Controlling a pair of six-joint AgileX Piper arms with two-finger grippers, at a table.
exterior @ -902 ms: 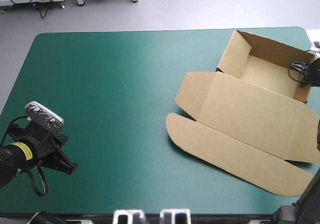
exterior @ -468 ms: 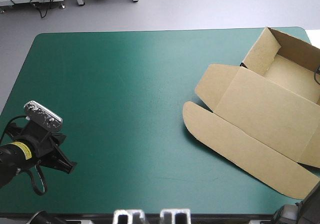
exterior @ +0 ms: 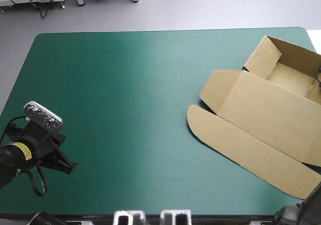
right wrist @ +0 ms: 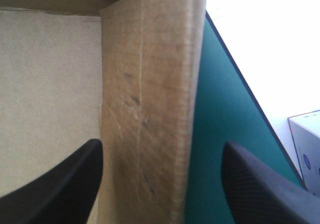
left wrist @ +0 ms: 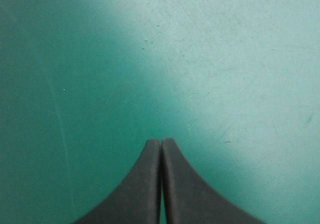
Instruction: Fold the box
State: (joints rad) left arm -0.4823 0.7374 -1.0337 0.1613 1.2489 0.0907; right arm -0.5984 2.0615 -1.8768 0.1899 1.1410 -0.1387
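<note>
The brown box [exterior: 271, 115] lies at the table's right side as an open tray [exterior: 291, 77] with raised walls, its lid and long rounded flap [exterior: 241, 150] flat toward the front. In the right wrist view my right gripper [right wrist: 162, 144] is open, its fingers standing on either side of a raised tray wall [right wrist: 150, 84], with the tray floor [right wrist: 50, 84] beside it. In the high view that gripper is past the right edge. My left gripper [exterior: 70, 167] is held high near the front left corner, far from the box. It is shut on nothing [left wrist: 161, 141], well above bare cover.
The teal-green cover [exterior: 125, 94] stretches bare from the left gripper to the box. The tray's far corner reaches the table's right edge [right wrist: 235, 74]. Beyond that edge a white carton [right wrist: 307, 144] shows in the right wrist view.
The box slid right, toward the table's right edge, and turned slightly. The right gripper's fingers have parted from the tray wall. The left arm has not moved.
</note>
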